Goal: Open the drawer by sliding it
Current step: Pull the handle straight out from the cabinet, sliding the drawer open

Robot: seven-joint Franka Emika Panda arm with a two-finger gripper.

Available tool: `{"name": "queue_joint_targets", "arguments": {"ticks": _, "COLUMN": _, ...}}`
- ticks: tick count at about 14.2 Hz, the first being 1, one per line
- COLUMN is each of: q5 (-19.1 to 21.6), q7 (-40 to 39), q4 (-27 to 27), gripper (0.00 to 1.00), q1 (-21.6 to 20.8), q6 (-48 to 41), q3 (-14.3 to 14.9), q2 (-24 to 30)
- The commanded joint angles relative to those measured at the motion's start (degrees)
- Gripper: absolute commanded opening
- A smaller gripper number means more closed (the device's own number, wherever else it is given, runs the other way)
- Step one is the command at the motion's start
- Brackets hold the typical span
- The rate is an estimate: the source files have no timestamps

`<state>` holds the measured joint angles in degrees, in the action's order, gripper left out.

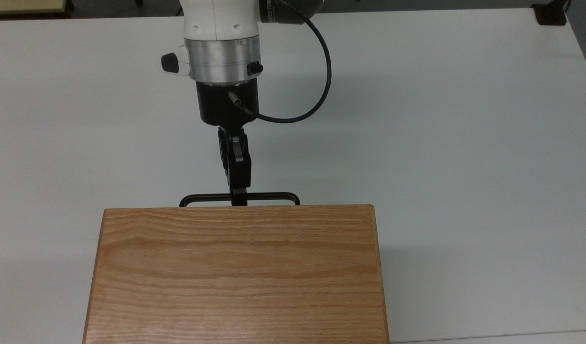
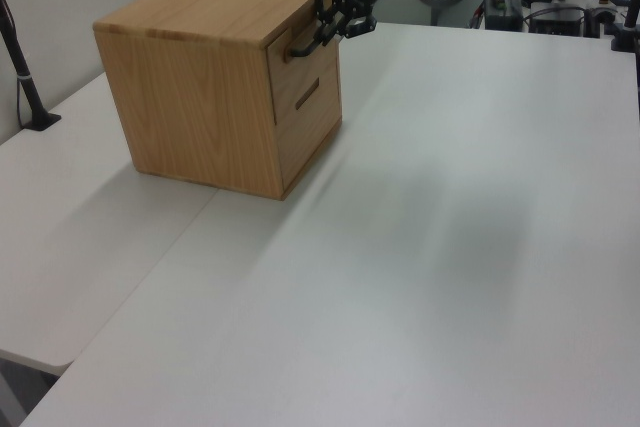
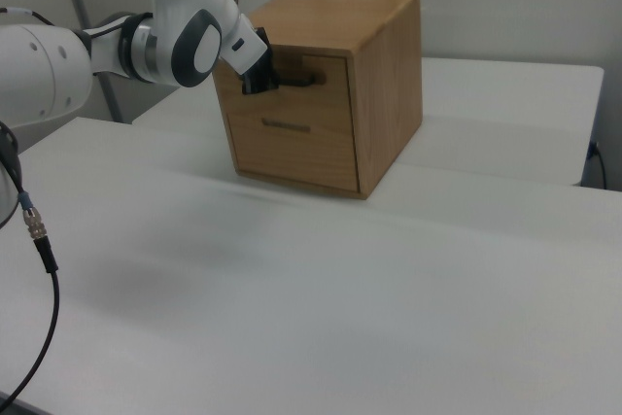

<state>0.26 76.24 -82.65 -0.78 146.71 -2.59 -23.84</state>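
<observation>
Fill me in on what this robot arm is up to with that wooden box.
The gripper is at the middle of the black bar handle on the top drawer of a wooden cabinet, which stands on a white table. The drawer front looks flush with the cabinet, so it is not yet pulled open.

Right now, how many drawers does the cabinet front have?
2. The upper drawer has the black bar handle where the gripper is; the lower drawer sits directly beneath it. Other cabinet faces are partly hidden.
</observation>
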Motion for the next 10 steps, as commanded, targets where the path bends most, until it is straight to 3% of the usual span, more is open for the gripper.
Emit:
{"name": "queue_joint_targets", "arguments": {"ticks": 1, "q5": 0.88, "q7": -5.84, "q4": -11.21, "gripper": 0.00, "q1": 2.01, "q6": -2.73, "q3": -2.95, "q2": 11.25}}
{"name": "queue_joint_targets", "arguments": {"ticks": 6, "q5": 0.88, "q7": -11.27, "q4": -19.72, "gripper": 0.00, "q1": 1.83, "q6": -10.81, "q3": -3.04, "q2": 20.47}}
{"name": "queue_joint_targets", "arguments": {"ticks": 10, "q5": 0.88, "q7": -15.50, "q4": -23.34, "gripper": 0.01, "q1": 1.40, "q6": -19.96, "q3": -3.04, "q2": 25.93}}
